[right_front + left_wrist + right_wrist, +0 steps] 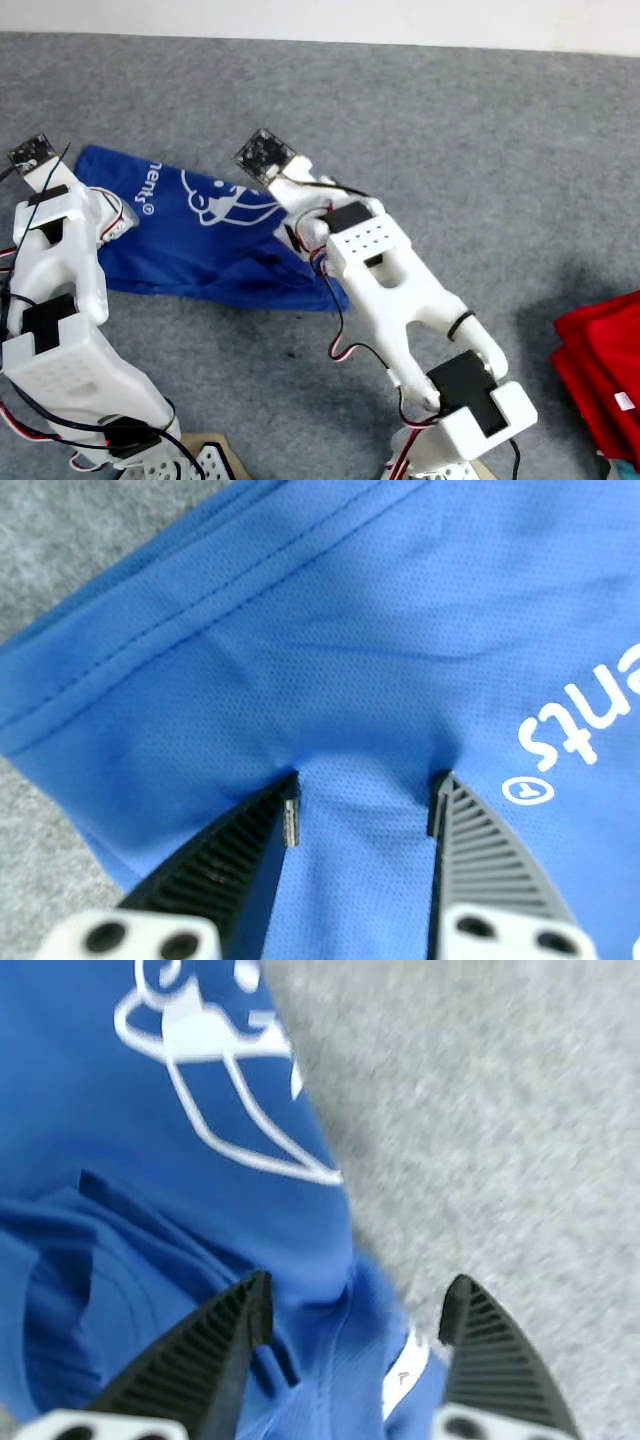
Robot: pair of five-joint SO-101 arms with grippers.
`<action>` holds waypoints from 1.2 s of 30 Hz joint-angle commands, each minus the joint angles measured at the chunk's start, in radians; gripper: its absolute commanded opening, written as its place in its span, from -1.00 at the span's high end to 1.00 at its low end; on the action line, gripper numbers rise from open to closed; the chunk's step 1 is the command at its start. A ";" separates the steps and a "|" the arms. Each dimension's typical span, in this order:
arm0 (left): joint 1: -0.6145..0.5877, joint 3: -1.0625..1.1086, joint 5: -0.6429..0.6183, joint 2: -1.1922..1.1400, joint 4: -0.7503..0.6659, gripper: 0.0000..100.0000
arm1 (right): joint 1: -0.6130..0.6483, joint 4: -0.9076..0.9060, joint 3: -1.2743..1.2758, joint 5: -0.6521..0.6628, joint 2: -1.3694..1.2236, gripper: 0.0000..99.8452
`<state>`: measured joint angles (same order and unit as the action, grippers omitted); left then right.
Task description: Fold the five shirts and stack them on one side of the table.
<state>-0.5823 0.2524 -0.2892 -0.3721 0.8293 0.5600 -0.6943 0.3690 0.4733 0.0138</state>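
Working the blue shirt (pixel 190 240) on the table's left side, we have both arms over it. Our left gripper (pixel 365 805) stands with jaws apart, tips pressed into the cloth beside the white lettering. Our right gripper (pixel 355 1310) is spread wide astride the shirt's bunched edge, gripping nothing. A pile of red shirts (pixel 605 375) lies well apart at the right edge; we cannot count them. We judge the blue one only partly folded and not yet stacked. A grey felt-like covering (pixel 480 130) spreads beneath, and a pale wall (pixel 400 20) runs behind.
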 commanded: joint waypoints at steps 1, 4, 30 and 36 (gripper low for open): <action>-0.038 0.007 -0.006 0.001 -0.003 0.56 | 0.041 -0.088 -0.045 0.005 0.147 0.73; -0.038 0.007 -0.006 0.001 -0.003 0.56 | 0.090 -0.208 0.010 0.005 0.294 0.99; -0.038 0.007 -0.008 0.001 -0.003 0.56 | 0.122 0.061 -0.031 -0.123 -0.087 0.86; -0.038 0.007 -0.008 0.001 -0.003 0.56 | 0.076 0.061 -0.124 -0.121 -0.114 0.86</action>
<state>-0.5823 0.2524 -0.2892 -0.3721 0.8293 0.6644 -0.6513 0.3122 0.3613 -0.1043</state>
